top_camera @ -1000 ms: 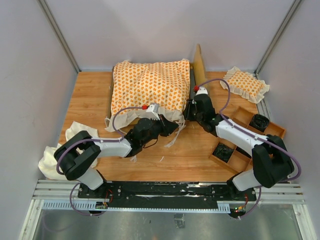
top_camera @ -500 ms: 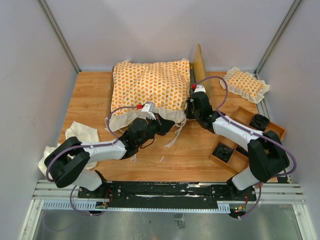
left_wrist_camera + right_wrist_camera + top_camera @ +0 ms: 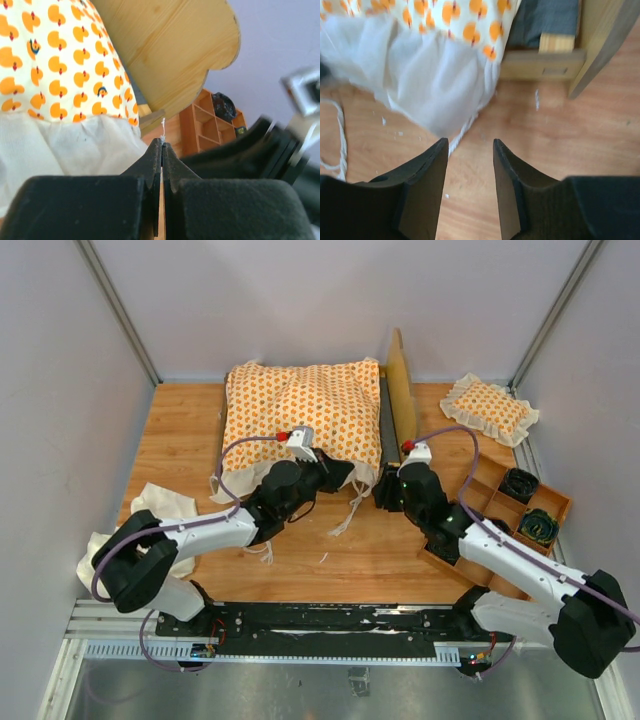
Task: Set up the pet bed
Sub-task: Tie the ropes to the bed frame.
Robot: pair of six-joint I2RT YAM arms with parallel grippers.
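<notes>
Cushion (image 3: 295, 420) is laid over the bed frame (image 3: 403, 390), with 1 strip of grey base left bare beside the headboard. Left gripper (image 3: 162, 145) is set at the frame's near edge, by the cushion's ruffle, and is clamped fully closed, with a thin white tie string (image 3: 163, 122) pinched between the tips. Right gripper (image 3: 470, 150) is held just off the frame's near headboard corner, its 2 jaws parted and nothing gripped.

My wooden table (image 3: 180, 440) sits between plain pale walls (image 3: 300, 300) with grey metal corner posts (image 3: 120, 310), a silver rail (image 3: 105, 625) along its near edge, evenly lit.
</notes>
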